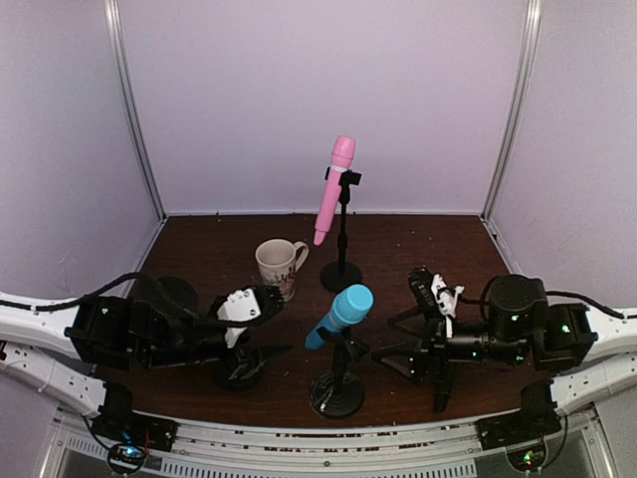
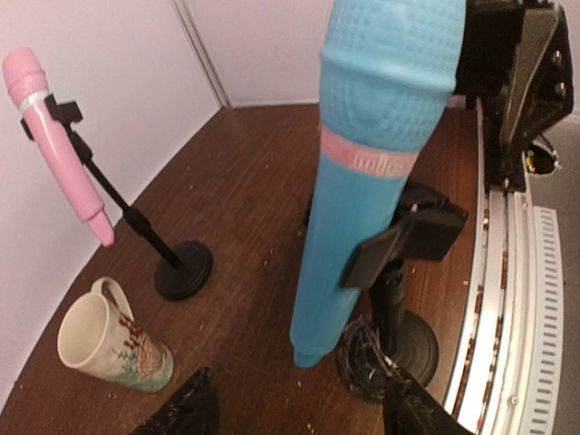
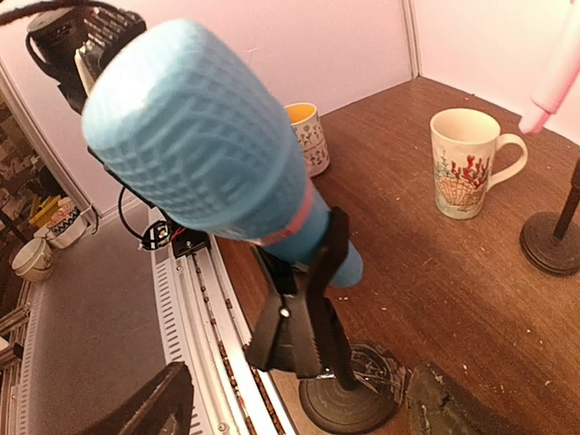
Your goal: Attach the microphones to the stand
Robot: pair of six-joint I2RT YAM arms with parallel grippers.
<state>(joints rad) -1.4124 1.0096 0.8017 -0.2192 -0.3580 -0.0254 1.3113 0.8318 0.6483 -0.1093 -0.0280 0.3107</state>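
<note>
The light blue microphone looks like matt plastic with a dimpled head, and the table is dark speckled wood.

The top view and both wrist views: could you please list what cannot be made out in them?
Left wrist view: left gripper cut off by bottom edge; only fingertips show.
Right wrist view: pink microphone cut by right edge; a mug half hidden behind blue microphone.
Top view: dark object beside right gripper, black against the arm, unidentifiable.

Patterned cream mug upright on brown table
</note>
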